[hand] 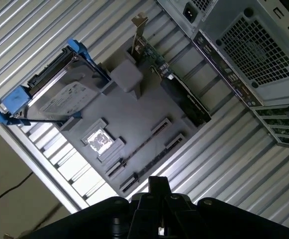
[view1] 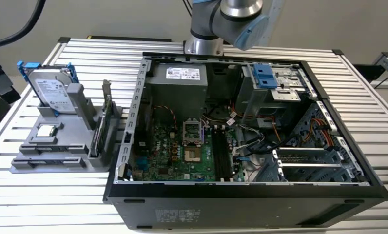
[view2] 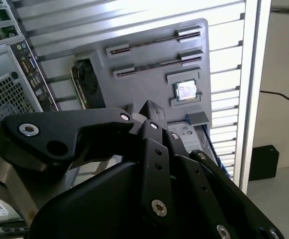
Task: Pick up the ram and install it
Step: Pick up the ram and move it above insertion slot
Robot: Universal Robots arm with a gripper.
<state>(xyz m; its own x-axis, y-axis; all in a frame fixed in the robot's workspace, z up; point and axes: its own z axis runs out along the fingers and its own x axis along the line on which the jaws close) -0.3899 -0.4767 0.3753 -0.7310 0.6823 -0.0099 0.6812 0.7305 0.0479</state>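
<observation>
On the gray fixture (hand: 134,112), which lies on the table (view1: 83,53) next to the open computer case (view1: 246,209), the ram (hand: 139,148) stands on edge between the fixture's end clips. It reads as one thin dark line, and whether the second clip row also carries a stick cannot be told. The hard drive (hand: 59,102) occupies the fixture's opposite end, and the greenish card runs along one side. The processor (hand: 98,139) sits between the hard drive and the ram.

The tool (hand: 157,185) hangs above the fixture, well apart from the ram, and appears closed on nothing.

The step in hand is judged to be the approach. To do it well:
- Centre the tool over the stick's mid-length.
- Turn the tool so the jaws face the stick's flat sides.
- Open the tool before descent.
- Descend vertically, clear of the end clips.
</observation>
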